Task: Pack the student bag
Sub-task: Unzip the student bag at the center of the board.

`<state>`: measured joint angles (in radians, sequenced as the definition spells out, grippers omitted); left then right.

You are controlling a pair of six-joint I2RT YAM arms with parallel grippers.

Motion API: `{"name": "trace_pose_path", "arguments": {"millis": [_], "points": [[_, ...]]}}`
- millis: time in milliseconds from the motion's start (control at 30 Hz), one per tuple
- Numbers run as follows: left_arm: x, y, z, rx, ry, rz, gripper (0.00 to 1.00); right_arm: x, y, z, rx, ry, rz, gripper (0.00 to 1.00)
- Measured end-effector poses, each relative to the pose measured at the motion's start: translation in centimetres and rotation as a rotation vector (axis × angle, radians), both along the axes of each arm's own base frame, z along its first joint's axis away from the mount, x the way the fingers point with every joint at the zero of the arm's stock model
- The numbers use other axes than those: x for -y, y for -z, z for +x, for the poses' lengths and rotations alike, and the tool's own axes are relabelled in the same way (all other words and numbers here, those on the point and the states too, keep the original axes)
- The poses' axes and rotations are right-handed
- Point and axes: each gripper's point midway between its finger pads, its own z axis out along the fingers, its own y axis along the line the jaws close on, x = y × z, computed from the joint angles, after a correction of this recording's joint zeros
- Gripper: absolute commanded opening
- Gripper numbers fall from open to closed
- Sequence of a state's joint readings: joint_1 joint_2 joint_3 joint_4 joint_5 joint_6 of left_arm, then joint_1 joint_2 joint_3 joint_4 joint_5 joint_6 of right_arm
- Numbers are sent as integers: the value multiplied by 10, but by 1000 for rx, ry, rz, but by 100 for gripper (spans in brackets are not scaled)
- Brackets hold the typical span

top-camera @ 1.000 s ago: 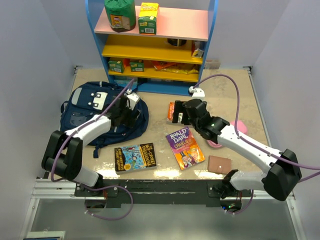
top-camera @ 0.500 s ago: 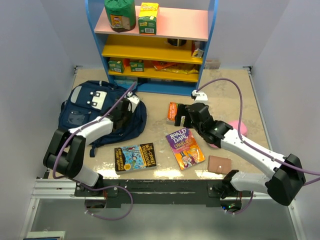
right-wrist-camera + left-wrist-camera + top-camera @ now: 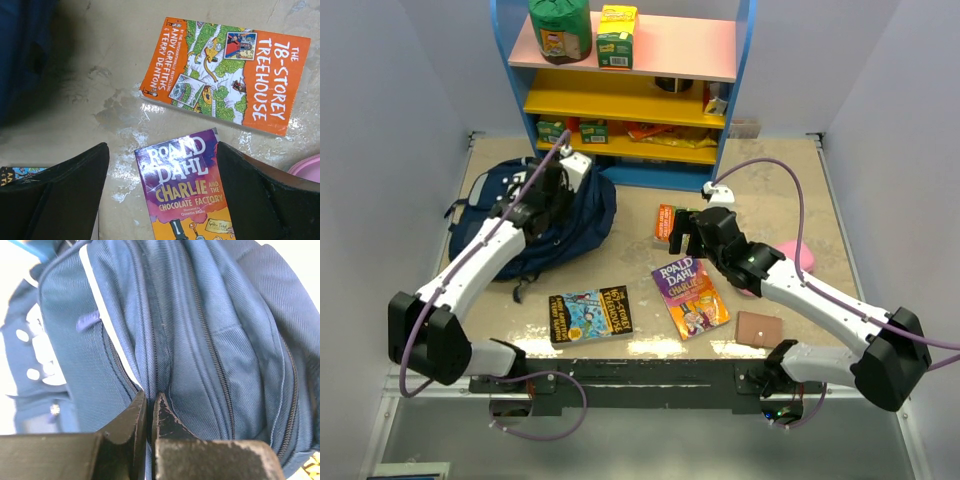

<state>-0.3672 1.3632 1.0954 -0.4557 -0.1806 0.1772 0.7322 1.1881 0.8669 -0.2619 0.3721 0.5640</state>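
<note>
The student bag (image 3: 510, 215) is navy blue with grey-white patches and lies at the left of the table. My left gripper (image 3: 556, 186) is at its right upper edge. In the left wrist view this gripper (image 3: 149, 400) is shut on a thin fold of the bag (image 3: 225, 340) beside a zip seam. My right gripper (image 3: 684, 233) hangs open over the middle of the table. In the right wrist view its fingers (image 3: 75, 185) straddle the top of the purple Roald Dahl book (image 3: 185, 185), without touching it. The orange Treehouse book (image 3: 225, 70) lies just beyond.
A blue-covered book (image 3: 590, 313) lies near the front edge, with the purple book (image 3: 690, 296) to its right. Further right are a brown wallet (image 3: 759, 328) and a pink object (image 3: 798, 255). A blue-framed shelf (image 3: 630, 90) with boxes stands at the back.
My left gripper shut on the bag's fabric and moved straight up, pulling that edge up and bunching the bag. My right gripper shifted slightly toward the books.
</note>
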Motion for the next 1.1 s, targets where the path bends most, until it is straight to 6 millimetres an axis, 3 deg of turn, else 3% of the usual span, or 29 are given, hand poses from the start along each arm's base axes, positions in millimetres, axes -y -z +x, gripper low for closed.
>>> {"name": "trace_pose_path", "arguments": {"millis": [133, 267, 433, 733, 967, 1100], "points": [[7, -49, 0, 64, 31, -49, 0, 0, 0, 0, 1, -3, -2, 90], [13, -61, -18, 41, 106, -70, 0, -1, -1, -1, 2, -11, 0, 90], [24, -61, -54, -8, 302, -70, 0, 1, -14, -2, 34, -17, 16, 90], [20, -52, -150, 84, 747, 55, 0, -8, -32, 3, 81, -39, 61, 88], [25, -24, -209, 181, 1130, 166, 0, -27, -15, 7, 40, -96, 72, 85], [23, -1, -224, 187, 1239, 228, 0, -38, -16, 6, 45, -140, 101, 85]]}}
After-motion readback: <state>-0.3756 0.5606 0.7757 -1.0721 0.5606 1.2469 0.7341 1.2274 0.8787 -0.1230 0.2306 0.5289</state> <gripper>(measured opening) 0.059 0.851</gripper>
